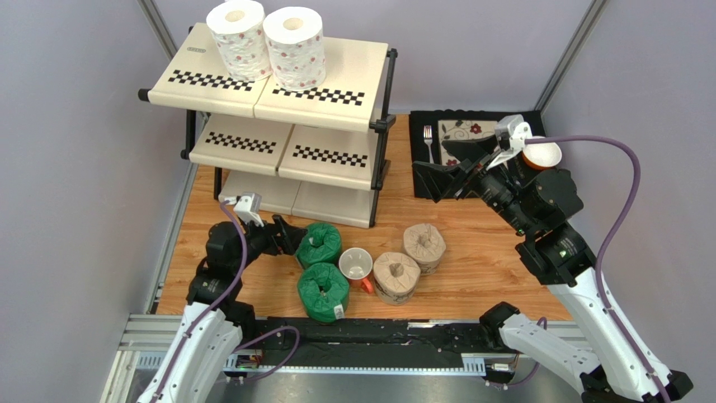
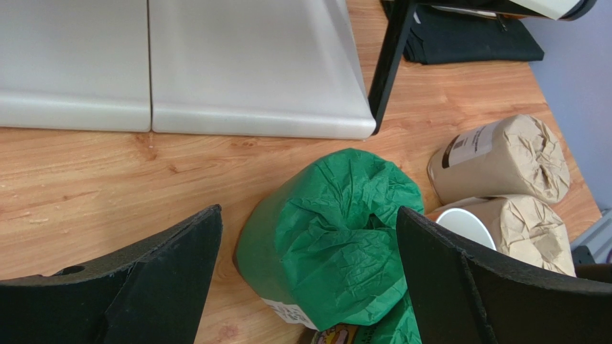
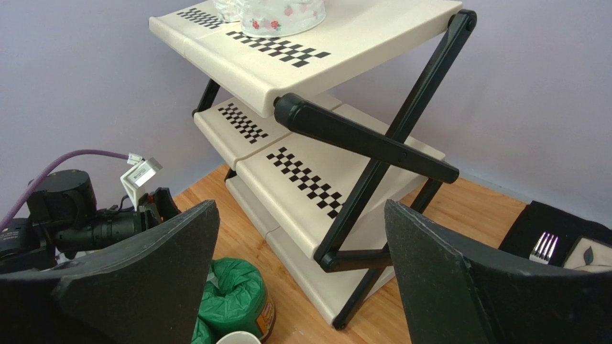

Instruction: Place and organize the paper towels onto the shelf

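Nearest me, close to the front lip of the table (image 1: 496, 277): near green roll (image 1: 323, 292), then the mug (image 1: 356, 265) just beside it, then near tan roll (image 1: 396, 277). These three sit tight together. Bare wood runs from the tan roll out to the right edge.

One step back: far green roll (image 1: 319, 243), upright on the wood. My left gripper (image 2: 307, 215) is spread wide with this roll just ahead of its fingertips, not clamped. On the wrist view wood shows between the left finger and the roll. The right finger is very close, and I cannot tell whether it touches. Far tan roll (image 1: 424, 245) stands right of the mug.

A narrow strip of bare wood separates the far green roll from the front edge of the shelf (image 1: 361, 63) bottom tier.

Right gripper (image 1: 441, 172) hangs released and holds nothing. It sits right of the shelf's black corner post, at the near left corner of the placemat (image 1: 418, 134), where a fork (image 1: 428, 138) lies.

Farthest: left white floral roll (image 1: 239, 38) and right white floral roll (image 1: 296, 46), upright on the top tier and touching, the right one at the checkered front edge.
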{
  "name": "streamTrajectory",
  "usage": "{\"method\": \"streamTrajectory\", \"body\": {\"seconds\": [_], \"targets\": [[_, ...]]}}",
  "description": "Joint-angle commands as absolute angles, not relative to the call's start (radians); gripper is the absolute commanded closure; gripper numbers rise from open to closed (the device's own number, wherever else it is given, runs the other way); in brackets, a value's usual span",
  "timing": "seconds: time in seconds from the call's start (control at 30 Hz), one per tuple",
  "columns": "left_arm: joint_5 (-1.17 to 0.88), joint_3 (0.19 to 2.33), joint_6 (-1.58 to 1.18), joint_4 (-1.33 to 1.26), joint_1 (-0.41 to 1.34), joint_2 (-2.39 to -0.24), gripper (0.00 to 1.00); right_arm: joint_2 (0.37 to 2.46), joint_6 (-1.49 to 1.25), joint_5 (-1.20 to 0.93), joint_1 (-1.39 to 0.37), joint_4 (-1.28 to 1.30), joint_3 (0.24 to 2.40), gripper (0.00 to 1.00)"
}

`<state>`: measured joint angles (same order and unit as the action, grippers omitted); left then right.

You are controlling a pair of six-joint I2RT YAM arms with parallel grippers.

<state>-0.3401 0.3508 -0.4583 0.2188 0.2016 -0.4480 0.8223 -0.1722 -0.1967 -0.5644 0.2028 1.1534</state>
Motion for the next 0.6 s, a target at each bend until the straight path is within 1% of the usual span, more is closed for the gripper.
{"method": "streamTrajectory", "body": {"seconds": [0.0, 0.23, 0.4, 0.57], "targets": [[-0.322, 0.361, -0.448, 0.161, 0.204, -0.481, 0.01, 0.785, -0.198, -0.175, -0.569, 0.204, 1.127, 0.1], [-0.35, 0.281, -0.463, 0.117, 0.206, -0.492, 0.01, 0.752, -0.164, -0.156, -0.569, 0.242, 1.12, 0.1], [-0.373, 0.221, -0.5, 0.098, 0.23, -0.46, 0.01, 0.749, -0.163, -0.149, -0.569, 0.242, 1.111, 0.1], [-0.338, 0.17, -0.509, 0.084, 0.268, -0.446, 0.01, 0.759, -0.175, -0.158, -0.569, 0.23, 1.103, 0.1]]}}
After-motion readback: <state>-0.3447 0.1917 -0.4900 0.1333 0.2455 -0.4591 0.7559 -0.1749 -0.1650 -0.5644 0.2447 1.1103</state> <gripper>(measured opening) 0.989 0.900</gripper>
